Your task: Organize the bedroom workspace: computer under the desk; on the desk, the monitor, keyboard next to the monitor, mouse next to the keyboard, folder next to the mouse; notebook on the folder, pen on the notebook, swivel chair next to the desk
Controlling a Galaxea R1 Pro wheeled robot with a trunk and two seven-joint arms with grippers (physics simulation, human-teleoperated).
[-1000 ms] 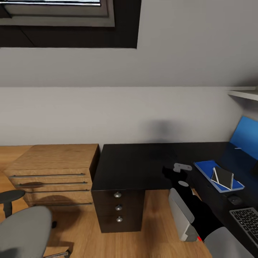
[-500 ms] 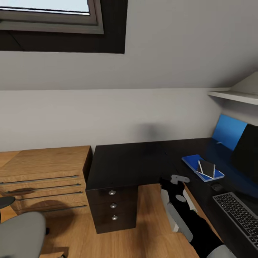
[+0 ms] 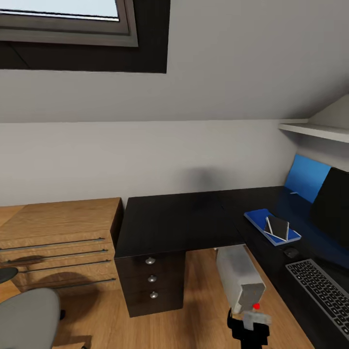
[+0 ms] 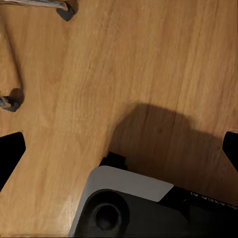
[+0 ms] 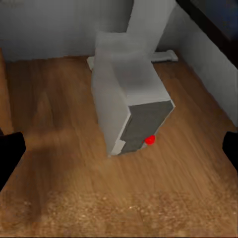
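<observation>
an attic bedroom workspace, seen from the robot's head: the l-shaped black desk runs along the grey wall under a skylight and turns toward the right edge of the picture. the blue folder lies flat on the desk with the dark notebook on top of it, the notebook's far edge tilted up. the mouse sits just beside the folder's near corner, and the keyboard lies near the mouse, in front of the black monitor. the light grey computer stands on the wood floor, its rear end tucked under the desk edge and its darker front panel jutting out into the room. the right gripper hangs low in front of that panel; in the right wrist view the computer stands apart from the two dark fingertips at the frame's sides, which are spread wide and hold nothing. the left wrist view shows its fingertips likewise spread wide and empty above bare floor. the grey swivel chair stands at lower left, well apart from the desk, beside a light-wood drawer unit. a black drawer unit with silver knobs sits under the desk.
</observation>
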